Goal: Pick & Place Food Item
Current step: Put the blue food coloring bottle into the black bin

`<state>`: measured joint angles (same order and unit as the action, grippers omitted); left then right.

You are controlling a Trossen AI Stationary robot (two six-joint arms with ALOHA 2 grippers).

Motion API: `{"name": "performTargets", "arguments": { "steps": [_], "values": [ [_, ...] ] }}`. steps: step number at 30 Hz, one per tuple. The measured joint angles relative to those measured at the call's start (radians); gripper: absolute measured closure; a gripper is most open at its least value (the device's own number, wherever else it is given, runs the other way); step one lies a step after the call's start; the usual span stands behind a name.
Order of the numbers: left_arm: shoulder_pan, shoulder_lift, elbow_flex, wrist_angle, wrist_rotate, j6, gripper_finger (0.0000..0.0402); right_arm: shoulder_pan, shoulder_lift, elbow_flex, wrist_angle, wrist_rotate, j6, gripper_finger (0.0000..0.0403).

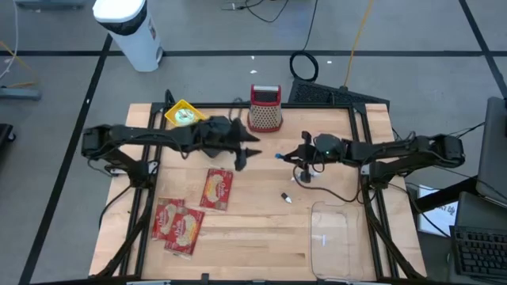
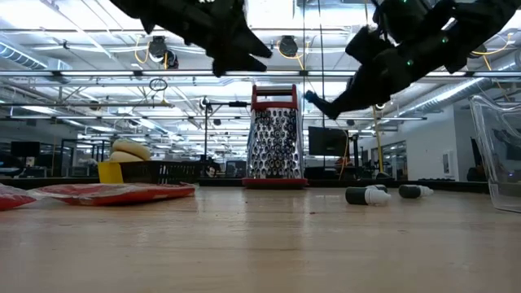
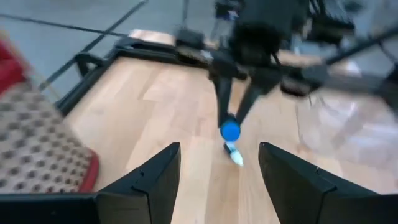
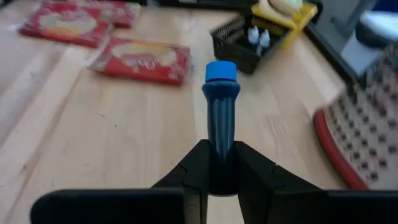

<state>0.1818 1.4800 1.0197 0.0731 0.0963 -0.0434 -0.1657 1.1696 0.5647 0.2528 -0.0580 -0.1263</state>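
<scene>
A small dark bottle with a blue cap point(image 4: 221, 106) is up in the air over the table's middle point(image 1: 279, 156), with my right gripper point(image 4: 221, 158) shut on it. My left gripper point(image 1: 247, 149) hovers open just left of it, in front of the red-framed grater point(image 1: 265, 108). Its fingers point(image 3: 155, 174) point toward the bottle point(image 3: 231, 130) with nothing between them. Three red food packets point(image 1: 218, 188) lie flat on the table's near left. Two more small bottles point(image 1: 286, 198) lie on the wood under my right arm. My right gripper pinches the bottle's bottom end point(image 4: 221, 146) between its two fingers. The fingers come from the table's right, slanting a little downward, and lie along the bottle. The bottle sticks out past the fingertips with its blue cap point(image 4: 221, 71) foremost, lifted clear of the table.
A black basket with a yellow tray and small bottles point(image 1: 184, 116) stands at the far left, beside the grater. A clear plastic container point(image 1: 331, 237) sits at the near right. Bare wood lies between the packets and the container.
</scene>
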Motion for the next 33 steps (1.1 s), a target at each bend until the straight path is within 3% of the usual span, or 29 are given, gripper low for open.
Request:
{"name": "performTargets", "arguments": {
  "steps": [7, 33],
  "values": [
    [-0.061, 0.114, -0.001, 0.170, -0.010, 0.120, 0.0183, 0.035, 0.001, 0.000, 0.053, 0.001, -0.019, 0.0358],
    [-0.072, 0.248, 0.001, 0.344, -0.024, 0.064, 0.0183, 0.037, 0.001, 0.000, 0.102, 0.001, -0.020, 0.0358]
  ]
}}
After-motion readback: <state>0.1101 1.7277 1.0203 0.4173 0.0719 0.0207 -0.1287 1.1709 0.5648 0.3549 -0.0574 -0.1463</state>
